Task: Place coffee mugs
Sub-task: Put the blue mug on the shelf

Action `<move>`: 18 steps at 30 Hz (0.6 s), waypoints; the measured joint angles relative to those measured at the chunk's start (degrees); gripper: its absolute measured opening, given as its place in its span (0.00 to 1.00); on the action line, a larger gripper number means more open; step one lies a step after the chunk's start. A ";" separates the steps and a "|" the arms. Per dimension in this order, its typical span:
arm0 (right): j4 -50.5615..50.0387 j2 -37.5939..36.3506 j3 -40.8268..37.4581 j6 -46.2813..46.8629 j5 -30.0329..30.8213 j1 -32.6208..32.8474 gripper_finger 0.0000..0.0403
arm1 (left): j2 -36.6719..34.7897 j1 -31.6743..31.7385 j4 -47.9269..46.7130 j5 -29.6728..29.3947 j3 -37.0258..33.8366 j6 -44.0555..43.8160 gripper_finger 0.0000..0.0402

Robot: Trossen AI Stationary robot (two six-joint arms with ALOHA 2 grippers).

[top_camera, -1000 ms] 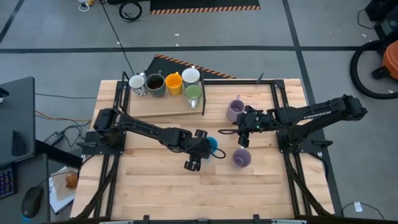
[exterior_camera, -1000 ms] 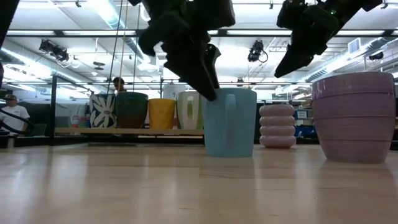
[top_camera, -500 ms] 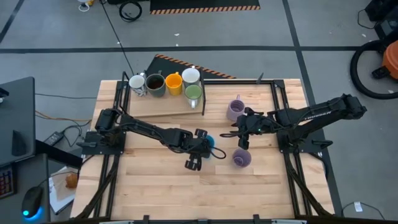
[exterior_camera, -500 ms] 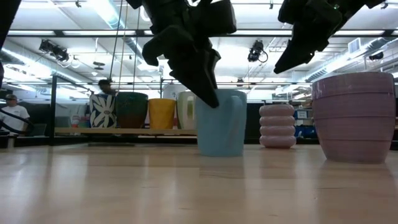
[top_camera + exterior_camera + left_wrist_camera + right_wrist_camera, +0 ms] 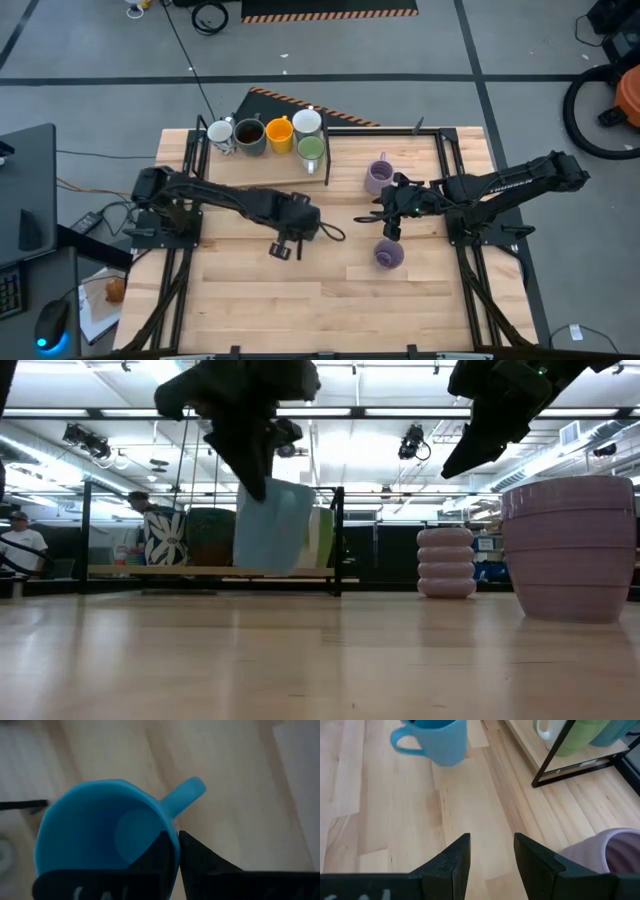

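Since 1 s ago: small blue ceramic mug [image 5: 309,229] has left its spot mid-table, now off the wood and carried toward the tray side; L arm has swung back with it. R arm unchanged.

High view: left gripper [image 5: 297,231] clenched on the blue mug, which is mostly hidden under the wrist; only a blue sliver shows. Raised wooden tray [image 5: 262,171] at the table's far-left holds five mugs in a row: patterned white [image 5: 221,134], dark brown [image 5: 249,133], orange [image 5: 279,133], plain white [image 5: 306,122], green [image 5: 311,148]. Right gripper [image 5: 385,212] hangs between the two lavender ribbed mugs, far one [image 5: 378,176] and near one [image 5: 389,254], touching neither.

Low view: blue mug airborne, tilted, rim up under the L fingers, well clear of the tabletop [image 5: 300,660] and in line with the tray row behind.

Left wrist view: fingertips [image 5: 167,851] pinch the rim wall just beside the handle root, one in, one out; handle points away from the gripper.

Right wrist view: R jaws released, empty, bare wood between them; far lavender mug at the frame's corner.

Judgement: placing leg under way. Tray lies beyond the held mug, L arm nearer. Open tray room is nearside of the row. Watch the black frame post [image 5: 327,163] beside the green mug. Level the mug before set-down.
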 joint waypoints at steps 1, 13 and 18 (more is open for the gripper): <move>0.02 0.00 0.00 -0.07 0.04 -0.02 0.39 | -0.88 0.65 -0.29 0.13 -0.01 0.78 0.08; 2.40 0.04 0.00 -1.84 0.06 0.31 0.39 | -13.25 12.82 4.35 3.28 -11.89 12.11 0.07; 3.09 0.02 0.00 -1.81 0.06 0.29 0.39 | -15.55 18.91 4.15 5.89 -13.91 17.56 0.08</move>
